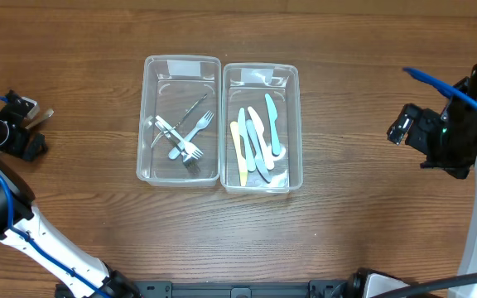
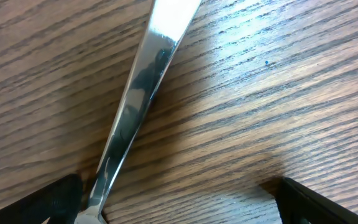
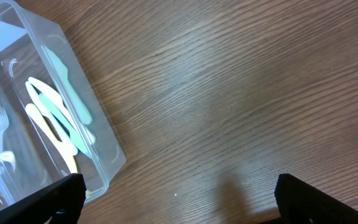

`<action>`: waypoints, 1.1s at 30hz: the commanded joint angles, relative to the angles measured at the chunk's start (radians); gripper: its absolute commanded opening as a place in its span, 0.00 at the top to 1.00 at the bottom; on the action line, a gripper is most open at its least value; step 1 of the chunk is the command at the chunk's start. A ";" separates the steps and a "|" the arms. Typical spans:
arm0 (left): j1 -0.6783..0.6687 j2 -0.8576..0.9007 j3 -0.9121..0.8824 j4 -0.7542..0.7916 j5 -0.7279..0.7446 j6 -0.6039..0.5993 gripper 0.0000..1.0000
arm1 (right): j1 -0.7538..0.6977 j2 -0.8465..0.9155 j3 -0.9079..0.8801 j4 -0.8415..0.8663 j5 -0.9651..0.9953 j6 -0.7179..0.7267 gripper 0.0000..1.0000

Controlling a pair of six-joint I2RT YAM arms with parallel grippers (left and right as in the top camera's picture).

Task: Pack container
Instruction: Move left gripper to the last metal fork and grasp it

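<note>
**Left hand astride utensil handle**

Left hand [image 2: 179, 186] spread wide; metal utensil [image 2: 145, 81] lies on table [image 1: 371, 66] between its fingers, touching the lower-left one; right hand [image 3: 179, 183] spread, holding nothing, over wood; fork container [image 1: 146, 124] and plastic-knife container [image 1: 296, 124] side by side at overhead centre, well apart from both hands.

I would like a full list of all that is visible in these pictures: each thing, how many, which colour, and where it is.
table: one, brown wood, under everything
left container: one, clear plastic, middle of the table
right container: one, clear plastic, right beside the left container
metal cutlery: several pieces, forks among them, silver, inside the left container
plastic knives: about five, yellow, blue, green and pale, inside the right container
loose metal utensil: one, silver, on the table at the left gripper
left gripper: one, black, open, far left
right gripper: one, black, open, far right
</note>
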 commanded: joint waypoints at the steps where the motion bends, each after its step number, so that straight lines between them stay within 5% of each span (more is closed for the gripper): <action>1: -0.014 0.157 -0.079 -0.025 -0.008 -0.030 0.06 | 0.004 -0.012 0.002 -0.003 0.002 -0.006 0.00; 7: -0.015 0.157 -0.078 -0.028 -0.015 -0.074 0.22 | 0.004 -0.012 0.002 -0.004 0.002 -0.006 0.00; 13: -0.015 0.157 -0.078 -0.034 -0.015 -0.090 0.62 | 0.004 -0.012 0.002 -0.006 0.002 -0.006 0.00; 19: -0.015 0.157 -0.078 -0.034 -0.015 -0.119 0.73 | 0.004 -0.012 0.002 -0.007 0.002 -0.006 0.00; 25: -0.015 0.157 -0.078 -0.024 -0.016 -0.185 0.73 | 0.004 -0.012 0.002 -0.007 0.002 -0.006 0.00; 33: -0.015 0.157 -0.078 -0.027 -0.016 -0.225 0.93 | 0.004 -0.013 0.002 -0.012 0.002 -0.006 0.00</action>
